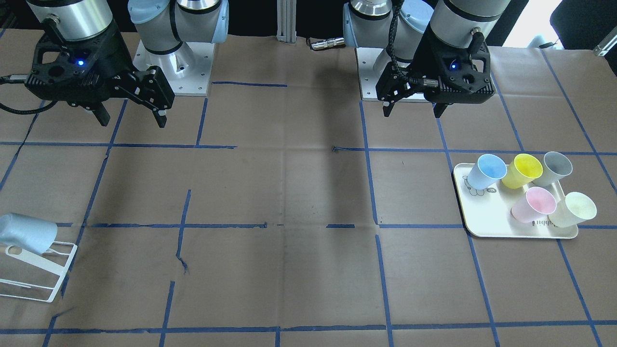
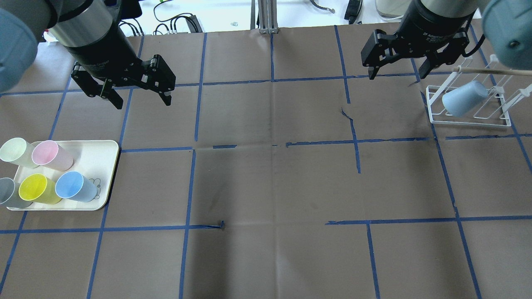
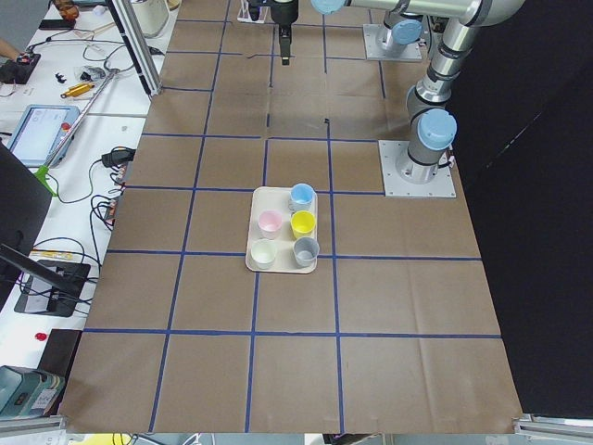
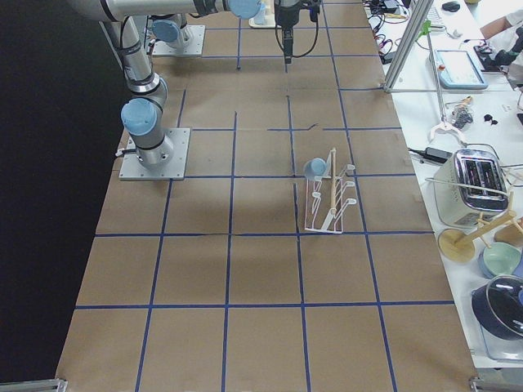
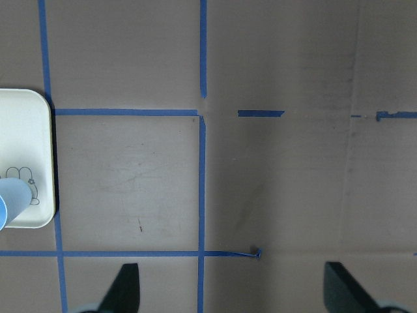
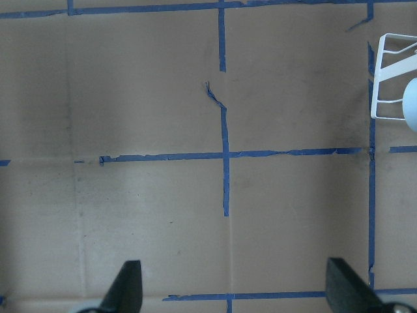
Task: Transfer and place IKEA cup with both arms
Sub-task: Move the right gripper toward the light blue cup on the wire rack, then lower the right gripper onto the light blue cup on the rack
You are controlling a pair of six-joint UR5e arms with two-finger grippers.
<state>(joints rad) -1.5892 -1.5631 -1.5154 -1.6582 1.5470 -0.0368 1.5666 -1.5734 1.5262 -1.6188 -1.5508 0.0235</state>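
Brown paper gridded with blue tape covers the table (image 2: pixel 266 187). Overhead shows the two arms' claws whole, left claw (image 2: pixel 142 97) and right claw (image 2: pixel 396 74), both spread wide and empty. The wrist views show only fingertips (image 5: pixel 124 287), plus a corner of the tray (image 2: pixel 97 155) on the left and of the wire rack (image 2: pixel 469 123) on the right. One tray, one rack, six cups: five stand on the tray, the IKEA cup (image 2: pixel 75 187) among them; a second light-blue cup (image 2: pixel 463 99) lies tipped on the rack.
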